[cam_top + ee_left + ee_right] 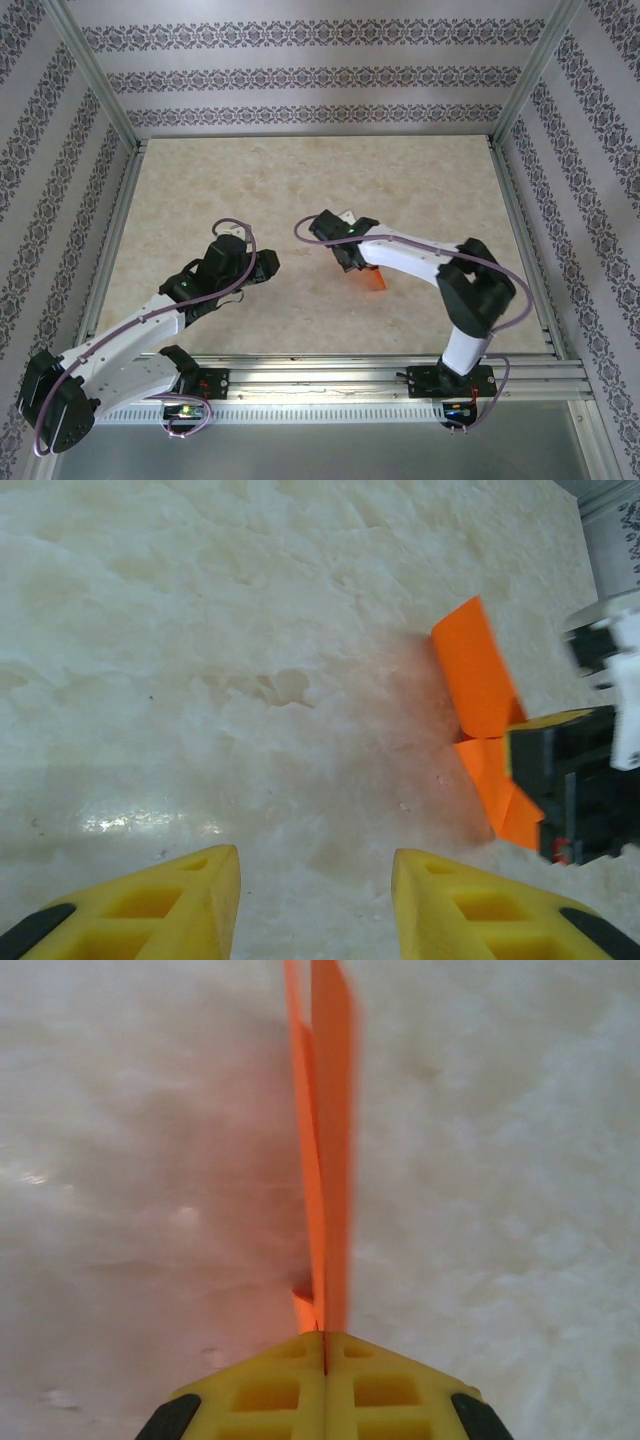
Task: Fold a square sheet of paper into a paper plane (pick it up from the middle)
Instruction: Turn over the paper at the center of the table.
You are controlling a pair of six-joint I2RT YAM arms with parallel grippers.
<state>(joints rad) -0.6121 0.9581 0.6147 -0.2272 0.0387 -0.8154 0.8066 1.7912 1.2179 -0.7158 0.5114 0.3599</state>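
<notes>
1. Top camera sits high behind the arms, tilted down on the whole bench, bases along the bottom edge.
2. Left wrist view rides low, looking past the left gripper; folded orange paper at right.
3. Right wrist view, very close: same paper edge-on above the right gripper.

The sheet of paper is bright orange and plain, folded into narrow layers. Seen edge-on, it stands upright, pinched at its base in the closed right pincer. From the side it shows two angled flaps, touching or just over the pale tabletop — hard to tell which.
</notes>
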